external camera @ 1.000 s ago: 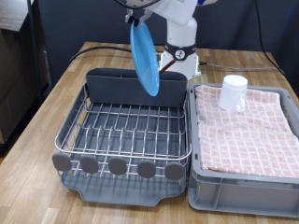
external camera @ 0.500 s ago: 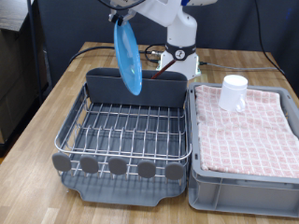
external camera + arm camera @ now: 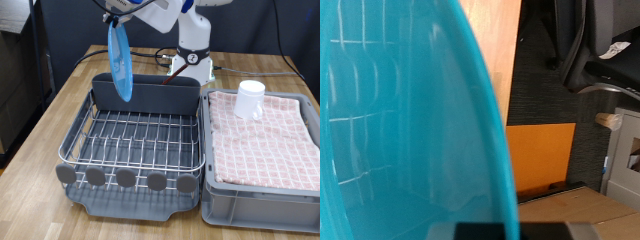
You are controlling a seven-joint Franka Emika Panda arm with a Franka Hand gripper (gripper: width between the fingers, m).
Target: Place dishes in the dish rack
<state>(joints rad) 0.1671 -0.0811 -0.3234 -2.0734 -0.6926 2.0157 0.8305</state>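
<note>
The bright blue plate point(image 3: 121, 60) hangs on edge in the air, held at its top rim by the gripper point(image 3: 118, 17) near the exterior view's top. It hovers above the far left part of the dish rack point(image 3: 135, 145), over the tall grey caddy point(image 3: 145, 93). In the wrist view the plate point(image 3: 405, 120) fills most of the picture; the gripper shows along the bottom edge there. The white cup point(image 3: 250, 99) stands upside down on the pink checked cloth point(image 3: 268, 140) in the grey crate to the right. The wooden spoon's handle sticks up out of the caddy, near the robot's base.
The grey crate point(image 3: 262, 205) sits right against the rack on the wooden table point(image 3: 45, 140). The robot's white base point(image 3: 192, 55) stands behind the rack. A dark cabinet point(image 3: 15, 70) is at the exterior view's left.
The gripper has carried the plate steadily towards the exterior view's left, from above the caddy's middle to above its left end, turning it more edge-on.
</note>
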